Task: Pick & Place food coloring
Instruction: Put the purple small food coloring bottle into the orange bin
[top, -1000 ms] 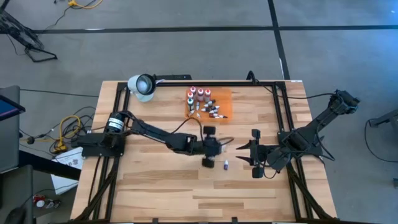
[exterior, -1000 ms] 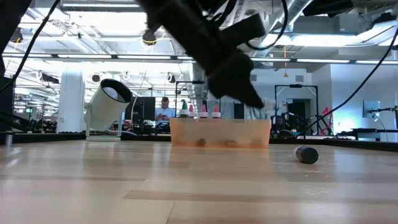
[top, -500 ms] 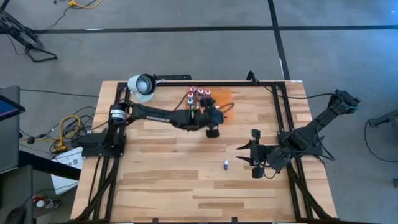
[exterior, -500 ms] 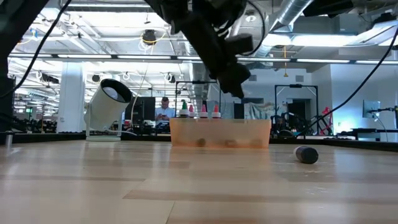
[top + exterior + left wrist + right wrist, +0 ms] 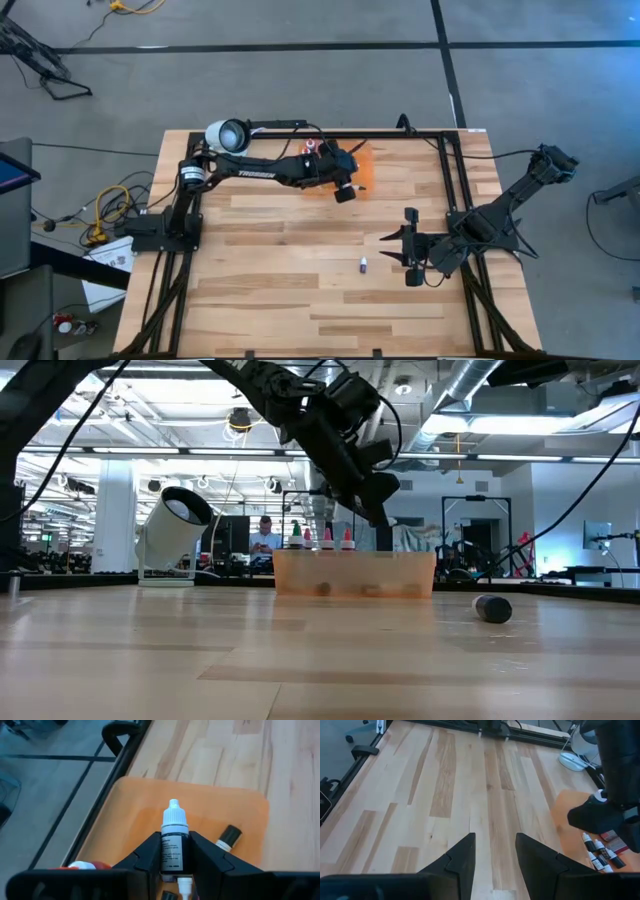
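Left wrist view shows the left hand (image 5: 175, 865) pinching a small dark dropper bottle (image 5: 174, 845) upright above the orange mat (image 5: 235, 815) near the worktop's far edge, seemingly for placing. One bottle (image 5: 364, 264) lies mid-worktop. Right hand (image 5: 492, 855) waits, partly spread, empty.

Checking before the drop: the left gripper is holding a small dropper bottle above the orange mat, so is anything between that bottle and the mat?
Yes, other small bottles. The left gripper holds the dropper bottle over others lying on the orange mat; another bottle lies off to one side.
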